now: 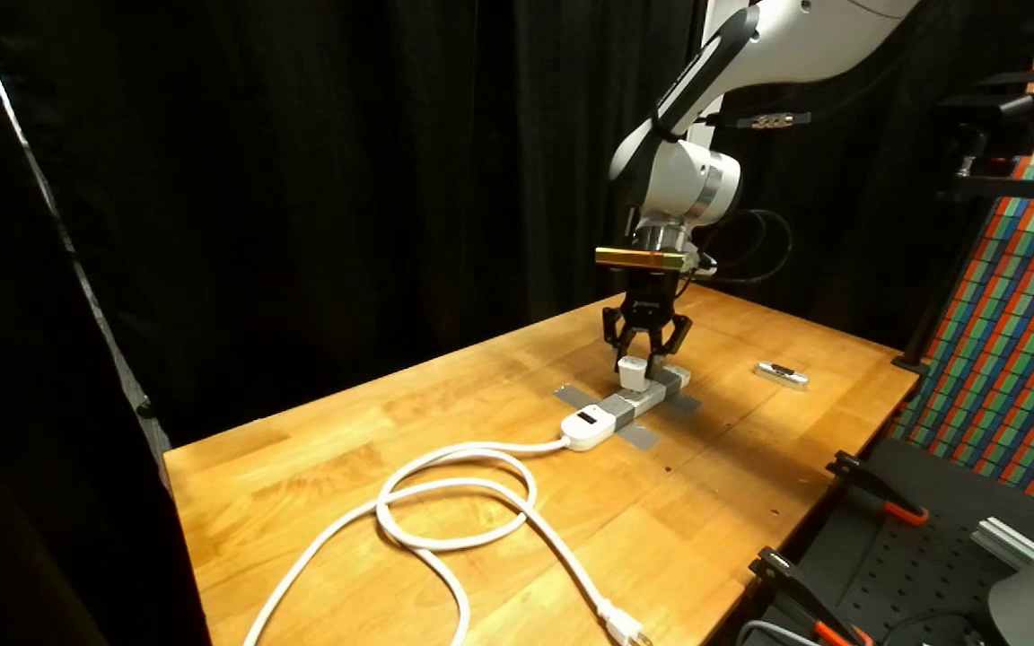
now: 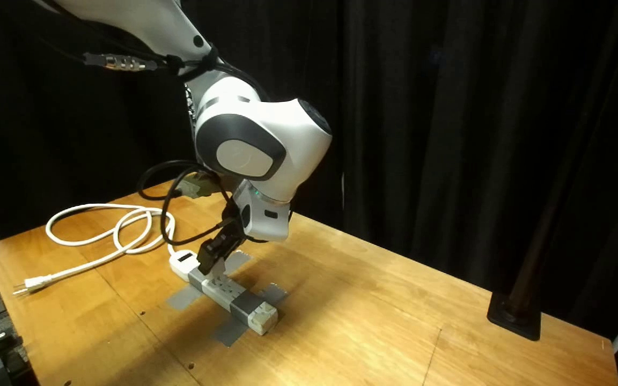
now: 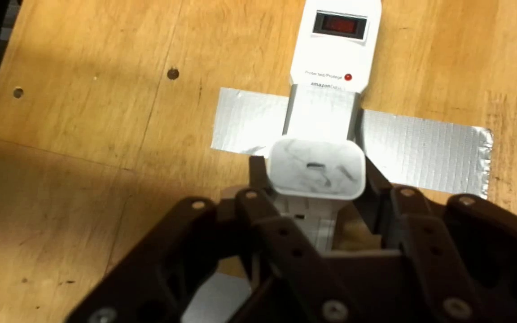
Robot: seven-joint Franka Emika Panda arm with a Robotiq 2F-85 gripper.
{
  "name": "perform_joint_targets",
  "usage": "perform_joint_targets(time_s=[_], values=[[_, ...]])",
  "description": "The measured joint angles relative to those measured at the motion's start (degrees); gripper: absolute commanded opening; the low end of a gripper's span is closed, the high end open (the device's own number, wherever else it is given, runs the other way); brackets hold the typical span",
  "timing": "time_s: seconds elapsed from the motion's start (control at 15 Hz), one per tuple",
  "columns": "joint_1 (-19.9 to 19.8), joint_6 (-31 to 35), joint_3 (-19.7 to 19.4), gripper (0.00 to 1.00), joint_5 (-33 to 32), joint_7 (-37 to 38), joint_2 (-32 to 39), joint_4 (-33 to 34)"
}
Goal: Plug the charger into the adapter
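Wooden tabletop (image 3: 97, 103), wrist view. Robotiq gripper (image 3: 317, 176) is pinching single-port charger (image 3: 315, 172) from left and right. Charger is standing over power strip (image 3: 335, 54), long side crosswise, contact unclear. Strip is running lengthwise toward far switch (image 3: 340, 24).

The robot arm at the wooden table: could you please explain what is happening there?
The robot's gripper is closed on the small white charger, holding it just above or against the white power strip, which grey tape fastens to the table. It appears to be trying to plug the charger in; whether the charger is already seated cannot be told from these views.
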Motion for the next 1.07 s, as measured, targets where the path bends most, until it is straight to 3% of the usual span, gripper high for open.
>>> perform_joint_targets(time_s=[1.07], values=[[-0.9, -1.1, -0.9, 0.23, 5.1, -2.9, 1.6, 1.1]])
